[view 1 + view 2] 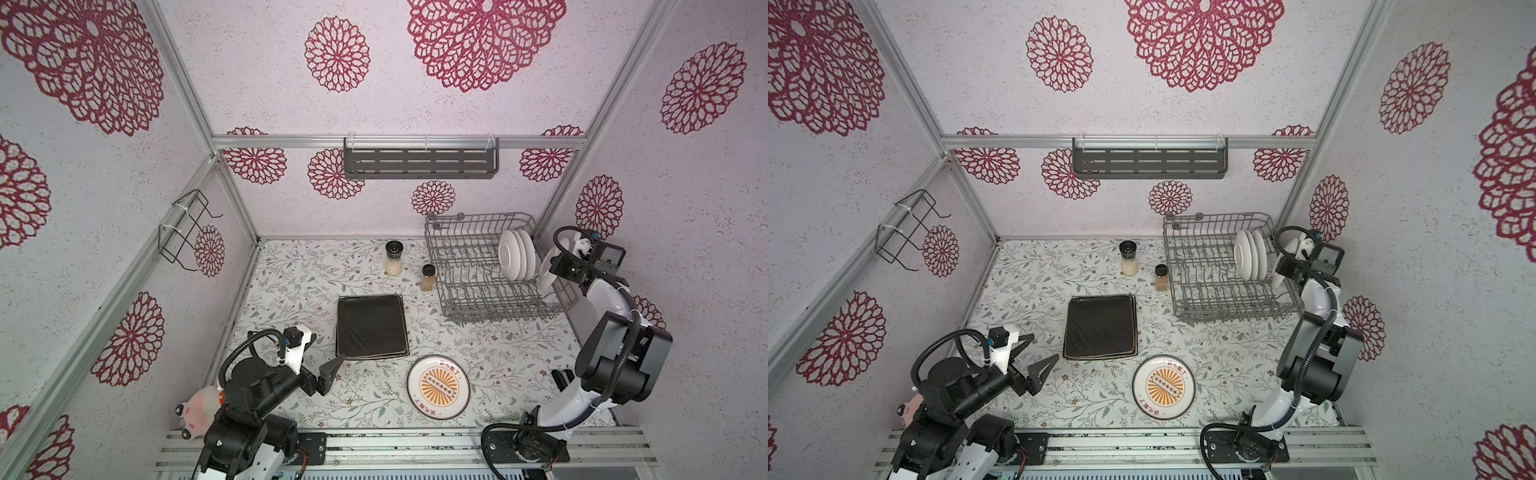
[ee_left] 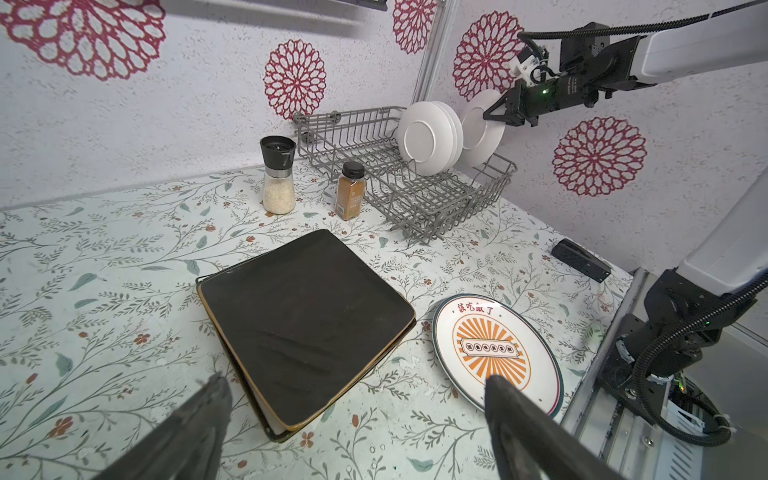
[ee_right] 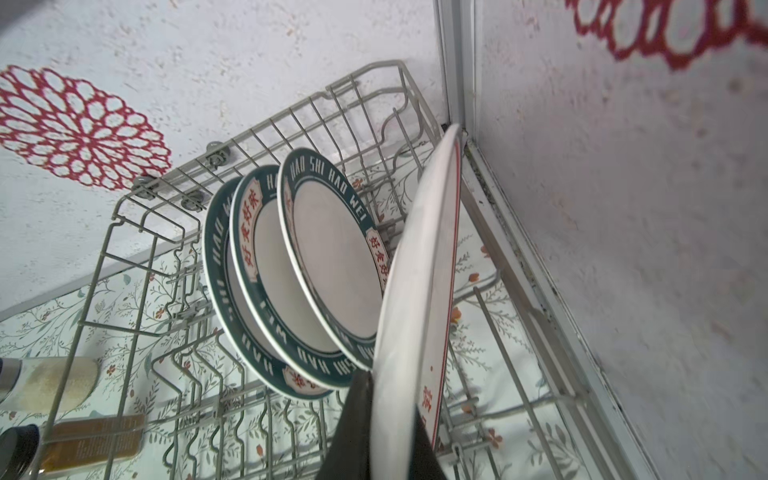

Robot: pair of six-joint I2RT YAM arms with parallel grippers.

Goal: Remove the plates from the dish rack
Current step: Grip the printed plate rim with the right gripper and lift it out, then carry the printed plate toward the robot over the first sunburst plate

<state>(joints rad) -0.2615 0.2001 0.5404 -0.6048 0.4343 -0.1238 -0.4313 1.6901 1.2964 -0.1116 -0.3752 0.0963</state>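
Right gripper (image 3: 390,440): we see it clamped tight on the rim of a white plate (image 3: 415,291).
Held plate: it stands on edge at the right end of the rack (image 1: 457,309), just beside the other plates there. We cannot tell whether its lower edge is clear of the tines.
Left gripper (image 1: 1045,345): jaws wide apart and holding nothing. It hovers high over the table (image 1: 291,291) near the stack's front left corner.
Rack: at the back right of the table, by the wall corner.
Racked plates (image 3: 332,266): three round ones with green lettered rims, upright and close together.
Stack (image 1: 371,326): we see a black square plate on top and cream edges beneath, mid-table.
Sunburst plate (image 1: 438,387): flat on the table, just front-right of the stack.
Jars: a grinder (image 1: 393,257) and a spice jar (image 1: 428,277) stand left of the rack.
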